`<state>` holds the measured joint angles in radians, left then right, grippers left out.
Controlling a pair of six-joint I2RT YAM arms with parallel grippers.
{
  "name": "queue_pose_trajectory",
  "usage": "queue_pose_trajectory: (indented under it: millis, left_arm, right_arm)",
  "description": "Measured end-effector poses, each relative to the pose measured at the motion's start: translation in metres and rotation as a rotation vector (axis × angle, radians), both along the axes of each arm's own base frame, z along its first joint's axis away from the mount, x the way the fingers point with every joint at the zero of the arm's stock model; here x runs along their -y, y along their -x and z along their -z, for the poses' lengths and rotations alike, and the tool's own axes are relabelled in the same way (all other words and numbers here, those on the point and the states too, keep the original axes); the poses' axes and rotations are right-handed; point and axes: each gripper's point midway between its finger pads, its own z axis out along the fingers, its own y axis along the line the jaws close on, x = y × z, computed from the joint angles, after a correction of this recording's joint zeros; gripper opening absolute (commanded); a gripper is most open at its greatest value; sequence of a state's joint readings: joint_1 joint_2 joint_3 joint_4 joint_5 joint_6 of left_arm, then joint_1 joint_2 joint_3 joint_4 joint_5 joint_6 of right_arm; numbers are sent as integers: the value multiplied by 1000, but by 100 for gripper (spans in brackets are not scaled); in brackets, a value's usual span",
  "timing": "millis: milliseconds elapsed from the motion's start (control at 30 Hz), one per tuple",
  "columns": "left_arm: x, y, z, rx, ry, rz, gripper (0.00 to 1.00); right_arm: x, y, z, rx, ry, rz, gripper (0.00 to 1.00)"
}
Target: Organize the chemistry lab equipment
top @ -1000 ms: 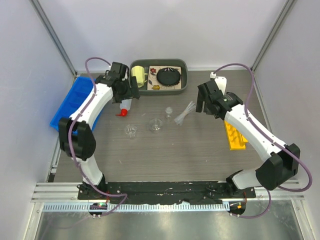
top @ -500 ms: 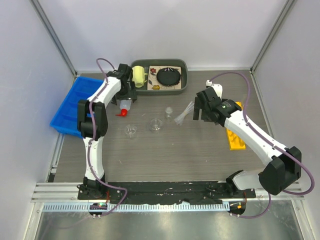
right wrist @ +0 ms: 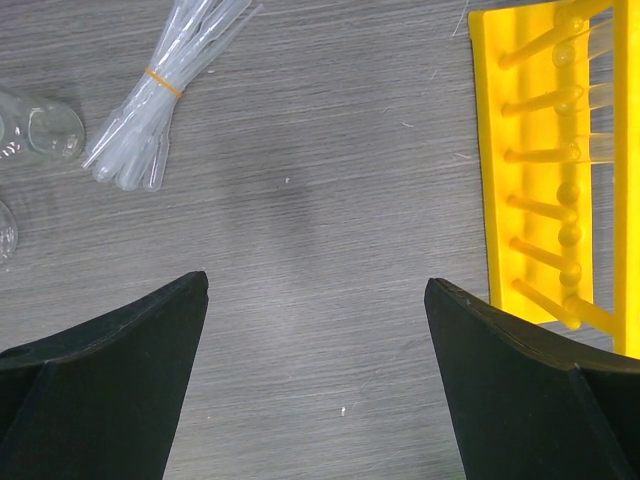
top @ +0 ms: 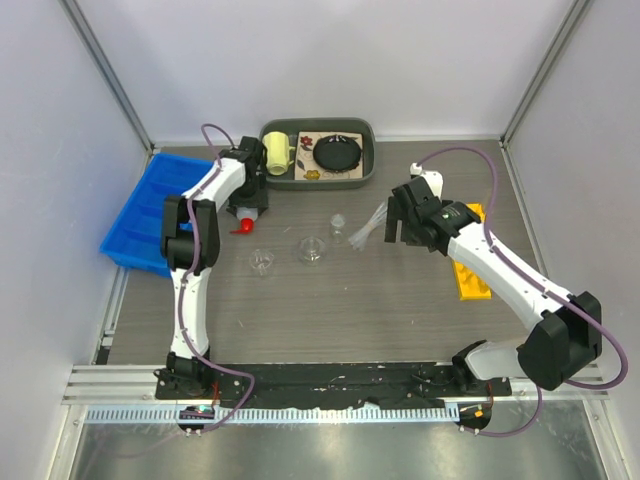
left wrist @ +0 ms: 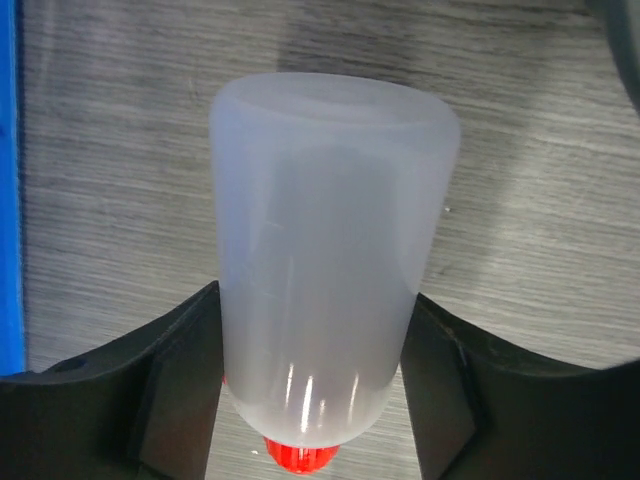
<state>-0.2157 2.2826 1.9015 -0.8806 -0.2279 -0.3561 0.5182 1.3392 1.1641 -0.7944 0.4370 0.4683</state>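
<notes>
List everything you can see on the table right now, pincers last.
bottle: 1, white with red cap, lying at back left
beakers: 2, clear, mid-table
flask: 1, clear, just behind the beakers
pipettes: 1 banded bundle, clear, right of the flask
rack: 1, yellow, right side of the table
tray: 1, grey-green, back centre
mug: 1, yellow, left end of the tray
disc: 1, black, right half of the tray
bin: 1, blue, left edge
table: 1, grey wood grain
left pincer: black, fingers against both sides of the bottle
right pincer: black, open, above bare table between pipettes and rack
</notes>
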Motion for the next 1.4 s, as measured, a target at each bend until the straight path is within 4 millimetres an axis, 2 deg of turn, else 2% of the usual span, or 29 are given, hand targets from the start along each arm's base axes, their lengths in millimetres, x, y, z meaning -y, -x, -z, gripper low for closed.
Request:
queue_pose_trajectory:
  millis: [133,233,400,533,600,700,900,1000,1067,1200,1400]
  left_arm:
    - [-1,-2,0,6,-4,11,45]
    - [-1,-2,-1,7,-10,13,37]
    - [-3,0,0,8,-14,-5,36]
    - [-8,15,-4,-8,-24,-22,36]
    - [-10,24,-14,-3,-26,-38,36]
    - [-12,29,-43,46,-13,-63,36]
    - [-17,40,-130,228,32,-164,32]
    - [-20,48,-156,286,58,-235,32]
    - [-24,54,-165,303,66,-289,32]
    - [-32,62,-165,295,78,-396,31]
    - [-66,65,-163,301,101,-598,29]
  right_arm:
    - [-1,4,6,-15,4,-8,95]
    - [-1,6,6,-16,3,-12,95]
    - [-2,7,1,1,-8,-14,95]
    - [-5,9,-3,11,-16,-24,96]
    - [-7,10,-3,10,-18,-31,96]
    - [-9,11,-2,8,-23,-39,96]
    - [-18,14,-2,4,-35,-67,95]
    - [-20,18,-2,6,-49,-78,96]
    - [-21,21,-2,7,-58,-85,95]
    - [-24,25,0,1,-71,-99,95]
    - [-25,30,-1,4,-85,-114,95]
